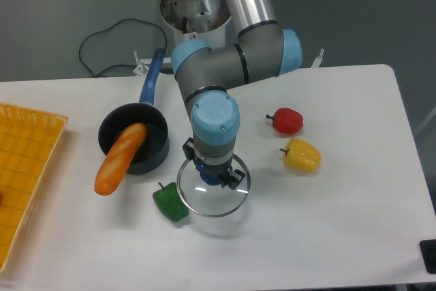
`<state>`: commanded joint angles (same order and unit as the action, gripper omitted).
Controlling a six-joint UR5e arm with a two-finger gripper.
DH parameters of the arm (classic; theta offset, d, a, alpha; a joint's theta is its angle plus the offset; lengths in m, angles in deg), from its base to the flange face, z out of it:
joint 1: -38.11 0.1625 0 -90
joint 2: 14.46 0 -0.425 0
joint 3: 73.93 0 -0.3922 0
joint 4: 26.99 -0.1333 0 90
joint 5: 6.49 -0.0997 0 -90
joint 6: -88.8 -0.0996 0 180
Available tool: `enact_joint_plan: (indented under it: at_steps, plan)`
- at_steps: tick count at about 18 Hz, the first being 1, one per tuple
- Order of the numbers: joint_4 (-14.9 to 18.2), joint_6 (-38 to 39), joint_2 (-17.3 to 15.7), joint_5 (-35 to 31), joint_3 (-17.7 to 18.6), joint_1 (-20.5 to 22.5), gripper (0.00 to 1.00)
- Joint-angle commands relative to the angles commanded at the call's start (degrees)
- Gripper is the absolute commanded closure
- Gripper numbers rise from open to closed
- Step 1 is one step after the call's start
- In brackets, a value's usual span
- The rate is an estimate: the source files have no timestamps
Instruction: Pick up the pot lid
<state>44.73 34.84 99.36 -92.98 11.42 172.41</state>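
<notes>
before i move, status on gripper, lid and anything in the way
Gripper closed on the blue knob. Lid looks raised off the table. Green pepper meets its rim in view, actual gap unclear.

I can't see all of the blue knob (209, 178) on the lid (212, 204) — the gripper (212, 163) covers some of it, so the spot where it pinches is hidden. The bread (121, 159) hides part of the black pan (158, 157). The edge of my view cuts off the robot arm (242, 5) up top, the yellow crate (27, 182) on one side, and a black thing (428, 253) on the other — I can't tell what that is.
</notes>
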Motion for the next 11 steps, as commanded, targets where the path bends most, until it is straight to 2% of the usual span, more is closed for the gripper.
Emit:
enact_joint_plan:
  at_steps: [11]
  plan:
    - [-0.1, 0.0, -0.2, 0.5, 0.4, -1.1, 0.56]
